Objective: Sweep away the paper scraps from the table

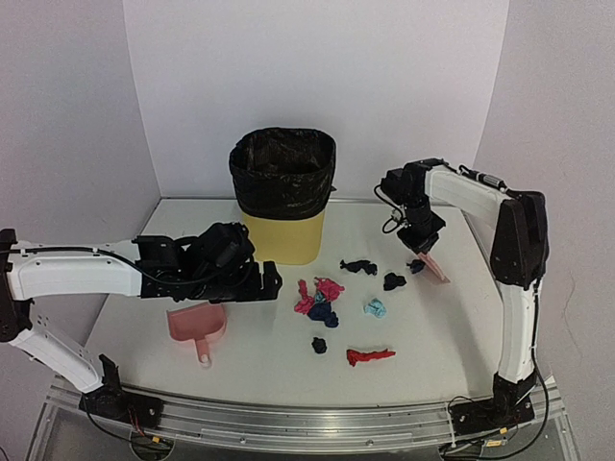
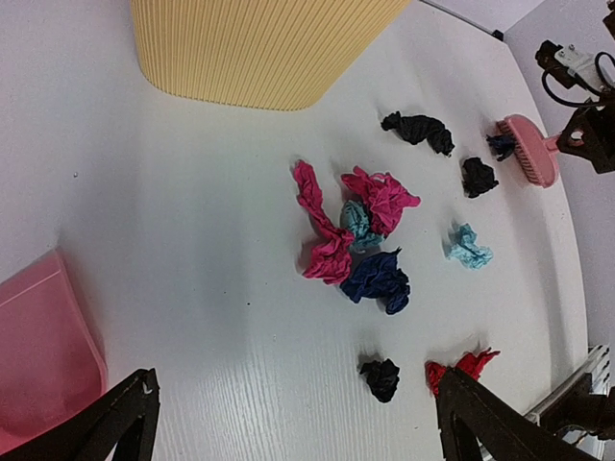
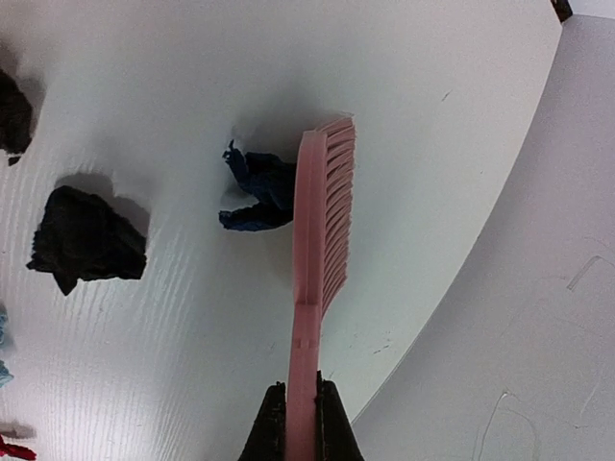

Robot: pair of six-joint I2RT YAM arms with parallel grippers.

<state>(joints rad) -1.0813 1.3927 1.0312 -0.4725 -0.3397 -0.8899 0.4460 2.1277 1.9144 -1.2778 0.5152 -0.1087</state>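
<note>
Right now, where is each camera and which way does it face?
Top external: above, behind the bases, looking down on the table; both arms show.
Left wrist: on the left arm, facing the paper scraps; open left tool below.
Right wrist: looking along the pink brush; right tool shut on its handle.
Shared: both wrist views show the brush by a navy scrap.

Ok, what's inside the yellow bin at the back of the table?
Only a dark bag shows, lining the yellow bin and folded over its rim. The opening looks dark throughout, so whether anything lies at the bottom cannot be seen from this angle.
</note>
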